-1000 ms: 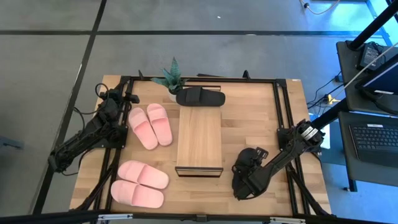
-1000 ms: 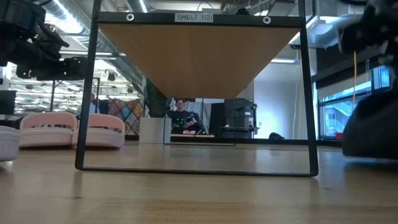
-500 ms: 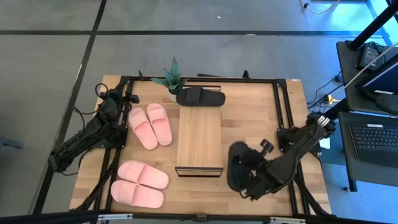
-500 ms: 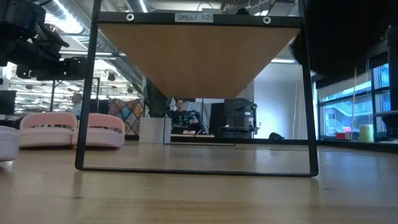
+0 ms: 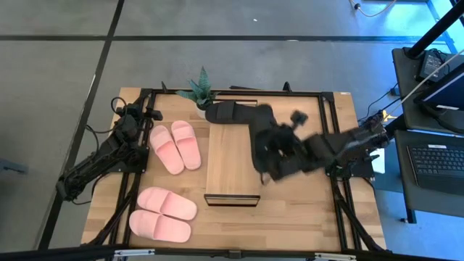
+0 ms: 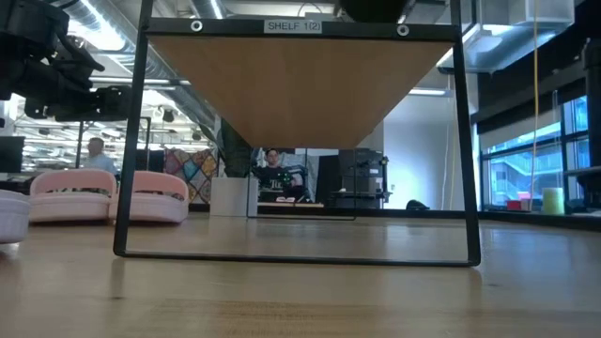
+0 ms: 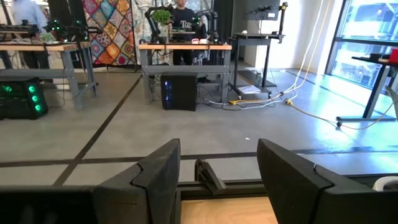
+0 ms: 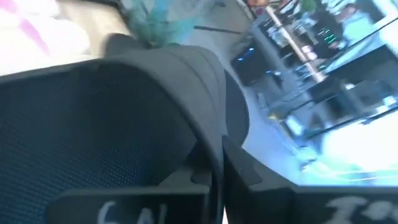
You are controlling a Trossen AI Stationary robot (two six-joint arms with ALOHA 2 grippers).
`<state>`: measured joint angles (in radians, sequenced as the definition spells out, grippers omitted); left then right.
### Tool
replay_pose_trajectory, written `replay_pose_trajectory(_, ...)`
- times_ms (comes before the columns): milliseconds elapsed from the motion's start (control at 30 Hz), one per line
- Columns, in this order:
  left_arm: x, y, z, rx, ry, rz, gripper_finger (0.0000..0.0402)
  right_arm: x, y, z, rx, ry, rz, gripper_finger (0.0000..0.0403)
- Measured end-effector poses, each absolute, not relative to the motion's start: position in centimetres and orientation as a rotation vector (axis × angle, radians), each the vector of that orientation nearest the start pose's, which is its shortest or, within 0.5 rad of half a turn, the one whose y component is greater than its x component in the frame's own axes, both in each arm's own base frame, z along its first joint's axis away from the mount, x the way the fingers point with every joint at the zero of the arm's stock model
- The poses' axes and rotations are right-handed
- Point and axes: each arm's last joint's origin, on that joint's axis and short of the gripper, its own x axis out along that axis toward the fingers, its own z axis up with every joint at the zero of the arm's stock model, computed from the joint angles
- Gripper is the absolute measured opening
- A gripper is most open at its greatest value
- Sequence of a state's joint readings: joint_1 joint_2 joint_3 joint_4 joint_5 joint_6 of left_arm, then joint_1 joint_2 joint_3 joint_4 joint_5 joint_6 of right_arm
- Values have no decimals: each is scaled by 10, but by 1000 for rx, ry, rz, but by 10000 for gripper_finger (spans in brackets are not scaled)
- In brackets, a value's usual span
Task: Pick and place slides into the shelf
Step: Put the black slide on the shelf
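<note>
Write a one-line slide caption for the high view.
Right gripper carries a black slide over the shelf; left gripper waits beside the pink slides.

A wooden desk point(image 5: 290, 210) edged by a dark frame is seen from above, set on a grey floor point(image 5: 58, 65) crossed by dark lines. A small potted plant point(image 5: 199, 92) with spiky green leaves is placed at the desk's far edge. Beside the desk, on its right, a second dark surface carrying a laptop point(image 5: 437, 161) is visible. Beyond the desk in the low view, a seated person point(image 6: 273, 175) is seen at a workbench, and a patterned quilt point(image 6: 184, 173) is hung further left of that person.
</note>
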<state>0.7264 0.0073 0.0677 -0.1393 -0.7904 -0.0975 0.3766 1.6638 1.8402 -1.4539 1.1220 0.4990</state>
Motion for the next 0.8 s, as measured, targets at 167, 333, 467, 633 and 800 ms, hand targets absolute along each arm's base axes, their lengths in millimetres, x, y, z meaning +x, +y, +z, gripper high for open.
replay_pose_trajectory(167, 50, 72, 173, -75, 13, 1519, 205, 319, 36, 401, -570, 865, -696, 13)
replay_pose_trajectory(333, 50, 72, 173, -75, 13, 1519, 205, 341, -21, 412, -662, 846, -509, 13)
replay_pose_trajectory(467, 50, 72, 173, -75, 12, 1519, 205, 350, -55, 424, -831, 752, -374, 13)
replay_pose_trajectory(633, 50, 72, 173, -76, 12, 1519, 205, 355, -79, 430, -1050, 604, -122, 13)
replay_pose_trajectory(800, 50, 72, 173, -75, 12, 1519, 205, 364, -84, 419, -1235, 519, 148, 13)
